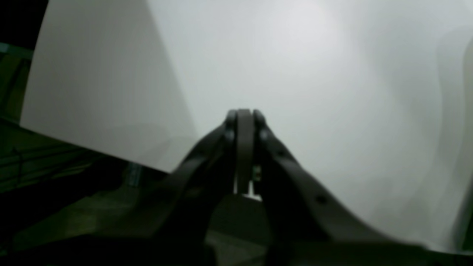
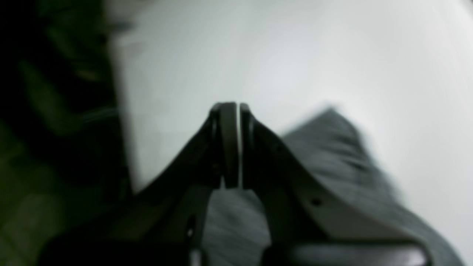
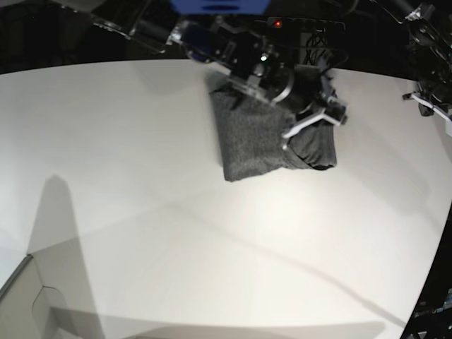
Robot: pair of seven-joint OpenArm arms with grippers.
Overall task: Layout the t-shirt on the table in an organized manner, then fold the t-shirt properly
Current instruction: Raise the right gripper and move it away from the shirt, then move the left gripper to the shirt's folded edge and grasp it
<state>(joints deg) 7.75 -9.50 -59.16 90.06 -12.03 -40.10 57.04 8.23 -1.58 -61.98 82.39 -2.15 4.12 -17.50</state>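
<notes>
While both claws sit closed on nothing, the folded heathered charcoal-grey knit t-shirt [image 3: 254, 138] lies directly beneath the right gripper [image 3: 337, 116]; the left gripper [image 1: 244, 114] hangs well apart.

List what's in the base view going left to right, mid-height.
Bare white table → folded dark grey t-shirt → right gripper over the shirt's right part → bare table → left gripper at the right edge.

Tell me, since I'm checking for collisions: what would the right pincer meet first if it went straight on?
Probably only bare table; the shut right pincer points past the t-shirt, which lies beside and beneath it. Blur makes depth uncertain.
</notes>
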